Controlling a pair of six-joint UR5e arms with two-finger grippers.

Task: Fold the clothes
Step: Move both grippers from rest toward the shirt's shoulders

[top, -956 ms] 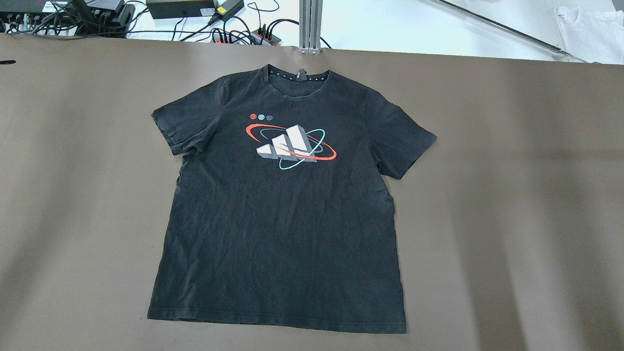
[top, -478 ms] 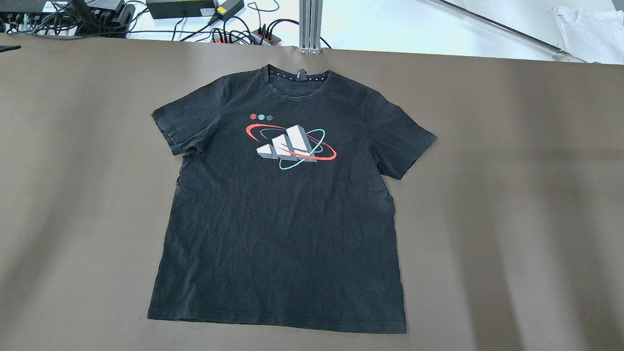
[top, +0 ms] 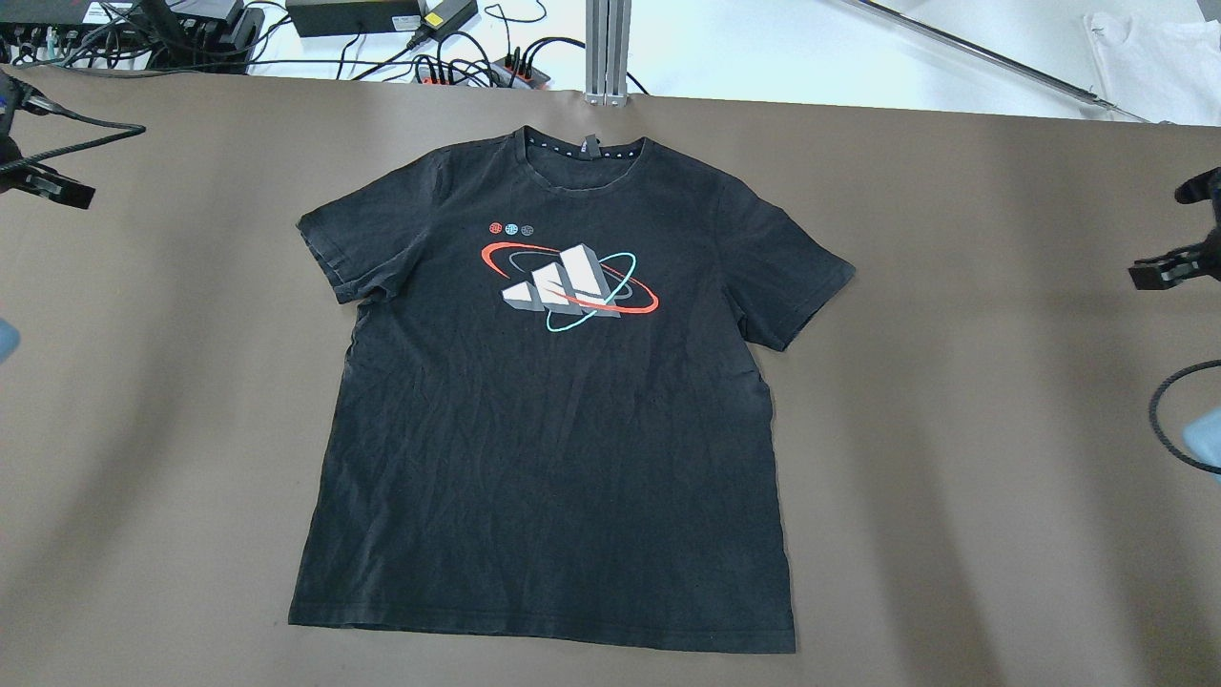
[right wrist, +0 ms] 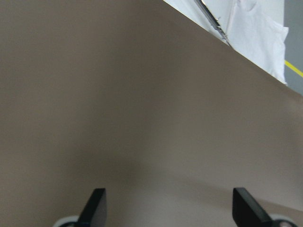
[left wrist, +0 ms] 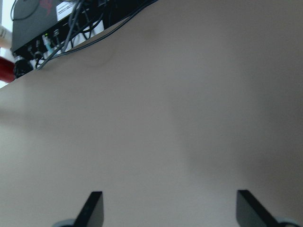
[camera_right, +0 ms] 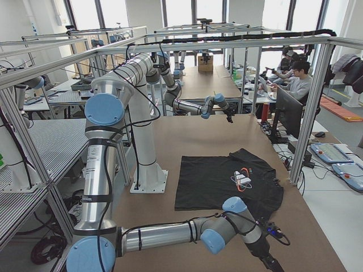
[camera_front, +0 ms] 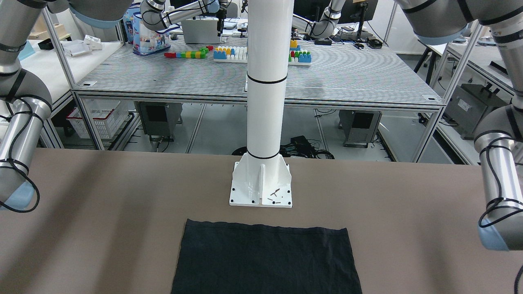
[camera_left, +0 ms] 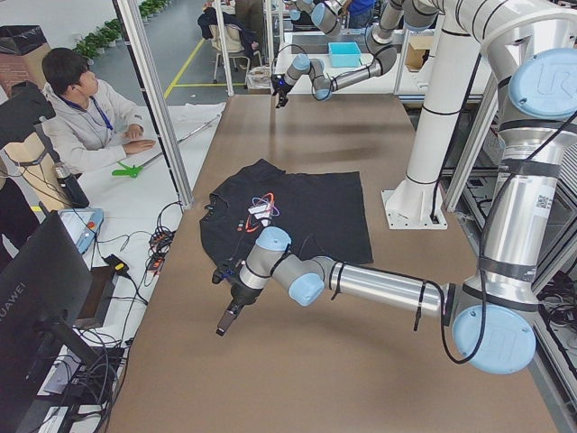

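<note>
My left claw [left wrist: 170, 210] & right claw [right wrist: 165, 205]: wide open, empty. Black shirt [top: 553, 429] btwn them looks soft, floppy; I'd grab hem corners.

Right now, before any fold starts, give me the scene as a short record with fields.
shirt: black T-shirt, spread flat, unfolded
print: facing up, on the chest
collar: toward the table's far edge in the overhead view
table: brown cover, shirt near its middle
left hand: open, empty, over bare table left of the shirt
right hand: open, empty, over bare table right of the shirt
contact: neither hand touches the shirt
folds done: none
</note>
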